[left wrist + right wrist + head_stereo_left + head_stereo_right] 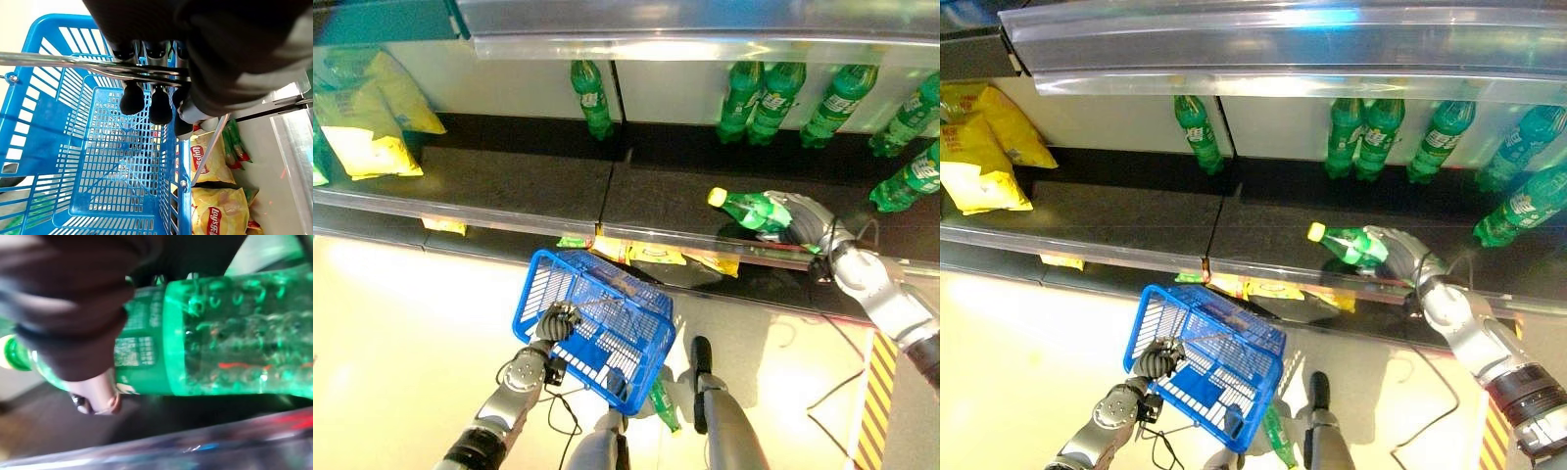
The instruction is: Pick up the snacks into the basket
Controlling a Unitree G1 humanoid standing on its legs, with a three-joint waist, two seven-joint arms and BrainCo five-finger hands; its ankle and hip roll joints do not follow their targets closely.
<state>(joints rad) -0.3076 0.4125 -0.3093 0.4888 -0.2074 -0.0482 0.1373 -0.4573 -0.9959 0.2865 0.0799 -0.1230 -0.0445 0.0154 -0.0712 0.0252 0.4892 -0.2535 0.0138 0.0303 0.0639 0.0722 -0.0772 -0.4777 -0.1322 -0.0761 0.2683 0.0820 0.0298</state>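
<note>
My left hand (556, 321) is curled round the metal handle (73, 61) of a blue plastic basket (533, 294), which hangs tilted below the shelf front. My right hand (803, 223) reaches onto the dark shelf (529, 186) at the right and is shut on a green bottle (749, 209) with a yellow cap, held sideways above the shelf's front edge. In the right wrist view the bottle (220, 352) lies across my hand (73, 308). Yellow chip bags (372, 117) lie at the shelf's far left.
Several green bottles (759, 98) stand along the back of the shelf, and another pair (911, 176) at the right end. More yellow snack bags (210, 161) lie on the lower shelf behind the basket. A green bottle (664, 401) shows below the basket. Striped floor marking (881, 392) runs lower right.
</note>
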